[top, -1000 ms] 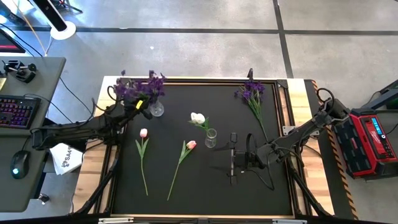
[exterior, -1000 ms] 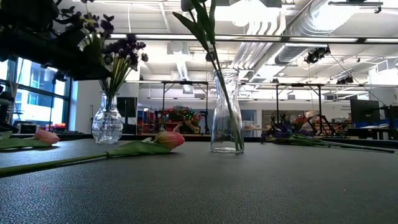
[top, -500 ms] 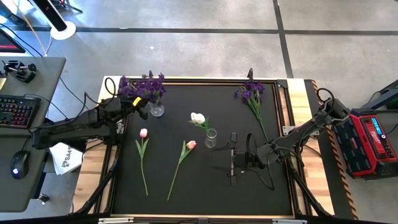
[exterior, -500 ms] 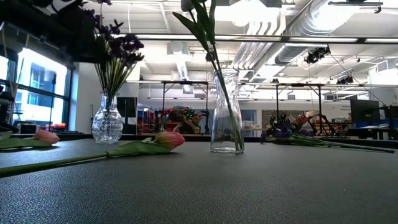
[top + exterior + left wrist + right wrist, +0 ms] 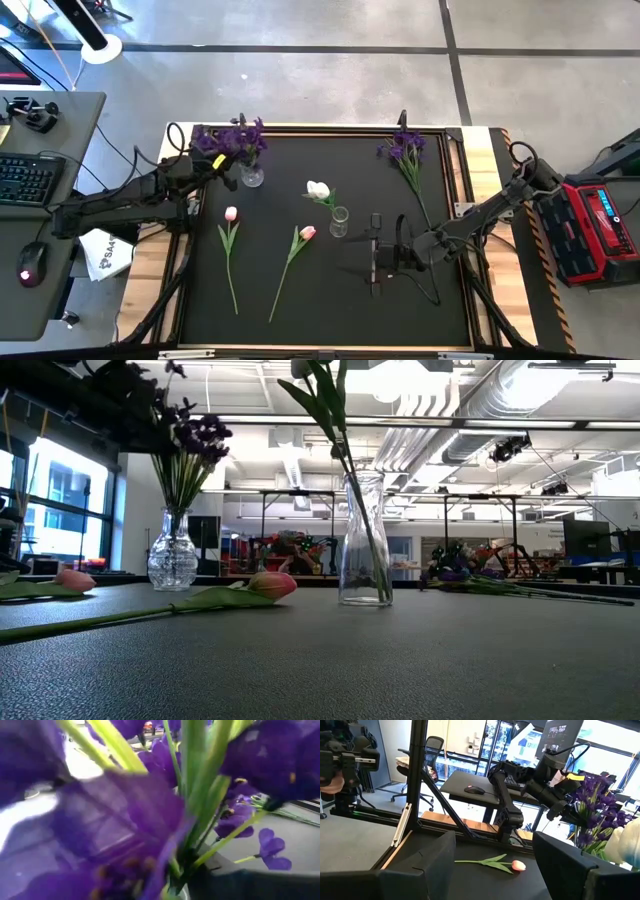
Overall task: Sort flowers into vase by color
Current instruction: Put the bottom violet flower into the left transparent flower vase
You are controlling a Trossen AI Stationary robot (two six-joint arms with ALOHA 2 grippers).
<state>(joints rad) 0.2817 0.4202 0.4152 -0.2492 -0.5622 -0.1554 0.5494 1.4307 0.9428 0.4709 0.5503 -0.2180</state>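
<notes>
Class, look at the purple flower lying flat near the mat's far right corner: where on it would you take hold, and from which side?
Grip the purple flower on its bare green stem, below the bloom cluster, descending from straight above with fingers across the stem. It lies flat on the mat, and the thin stem is clear of other things. The right tool is nearest.

- The left end effector (image 5: 222, 166) hovers at the desk's (image 5: 320, 290) far left corner, just left of a round vase (image 5: 251, 177) holding a bunch of flowers (image 5: 238, 139).
- The right end effector (image 5: 376, 252) sits near the desk's middle.
- Just to its left stands a slim vase (image 5: 340, 222) holding one tulip (image 5: 318, 189).
- Farther left lie two tulips (image 5: 298, 248).
- Behind it lies a loose bunch (image 5: 406, 152).
</notes>
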